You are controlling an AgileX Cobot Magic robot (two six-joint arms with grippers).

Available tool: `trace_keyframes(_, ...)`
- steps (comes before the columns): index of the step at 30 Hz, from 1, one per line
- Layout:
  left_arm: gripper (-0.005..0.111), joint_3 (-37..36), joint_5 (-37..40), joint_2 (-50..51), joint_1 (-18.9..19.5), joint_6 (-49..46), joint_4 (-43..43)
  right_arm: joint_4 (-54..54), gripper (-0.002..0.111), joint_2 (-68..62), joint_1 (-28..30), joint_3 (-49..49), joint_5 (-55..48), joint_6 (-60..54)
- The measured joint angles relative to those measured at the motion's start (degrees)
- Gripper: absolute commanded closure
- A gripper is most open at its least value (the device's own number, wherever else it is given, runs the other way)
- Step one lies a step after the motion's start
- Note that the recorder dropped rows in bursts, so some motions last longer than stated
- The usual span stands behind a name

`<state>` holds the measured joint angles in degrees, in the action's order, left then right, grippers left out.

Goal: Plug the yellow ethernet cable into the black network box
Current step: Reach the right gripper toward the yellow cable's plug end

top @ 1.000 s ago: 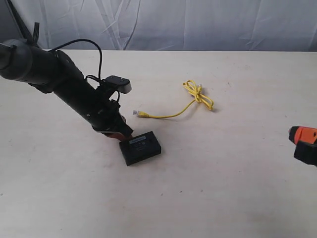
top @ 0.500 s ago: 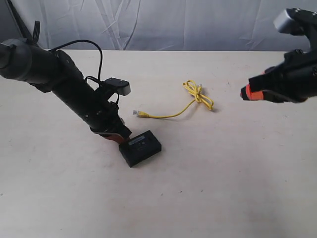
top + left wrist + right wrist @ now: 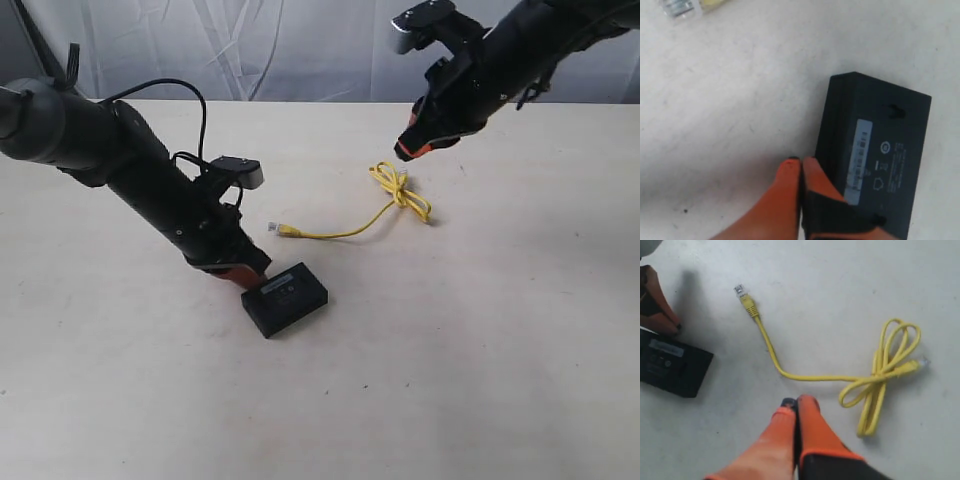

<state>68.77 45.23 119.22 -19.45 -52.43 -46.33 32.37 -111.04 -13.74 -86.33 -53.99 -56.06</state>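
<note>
One box (image 3: 285, 298), one cable (image 3: 878, 376) and two pincers are here. On the left, the left pincer (image 3: 799, 164) is shut tight. Its two orange tips (image 3: 789, 170) press together with nothing between them and touch the box's side. The box is flat, black and has four corners. Its one white label (image 3: 860, 160) has writing too small to read, and its plug holes are hidden. It lies on the pale, speckled surface (image 3: 480, 340). To its right lies the thin yellow cable with two clear plugs. One plug (image 3: 740, 290) is near the box but not touching. The other end is tied in a loose loop. Above the loop hangs the right pincer (image 3: 406, 150), also shut and holding nothing. Its arm (image 3: 520, 45) is cut off at the edge.
</note>
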Motion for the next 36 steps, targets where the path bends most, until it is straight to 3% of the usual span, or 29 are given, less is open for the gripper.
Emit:
trace_keyframes(5, 0.107, 0.0, 0.0, 0.0, 0.0, 0.62, -1.34, 0.84, 0.107, -8.12, -0.14, -9.97, -7.41, -6.72)
trace_keyframes(7, 0.107, 0.0, 0.0, 0.0, 0.0, 0.74, -1.34, 1.84, 0.096, -10.94, -0.4, -11.99, -8.86, -10.37)
trace_keyframes(11, 0.107, 0.0, 0.0, 0.0, 0.0, 0.74, -1.34, 1.53, 0.063, -14.51, -2.07, -13.2, -9.85, -18.21)
trace_keyframes(13, 0.107, 0.0, 0.0, 0.0, 0.0, 0.74, -1.34, 0.19, 0.055, -15.67, -3.57, -13.18, -9.63, -19.94)
trace_keyframes(23, 0.107, 0.0, -0.22, 0.0, 0.0, 0.82, -1.34, -1.03, 0.054, -19.94, -8.79, -13.53, -1.26, -21.32)
trace_keyframes(36, 0.107, 0.0, -0.22, 0.0, 0.0, 0.82, -1.23, -1.07, 0.054, -24.18, -10.49, -13.62, 3.22, -21.48)
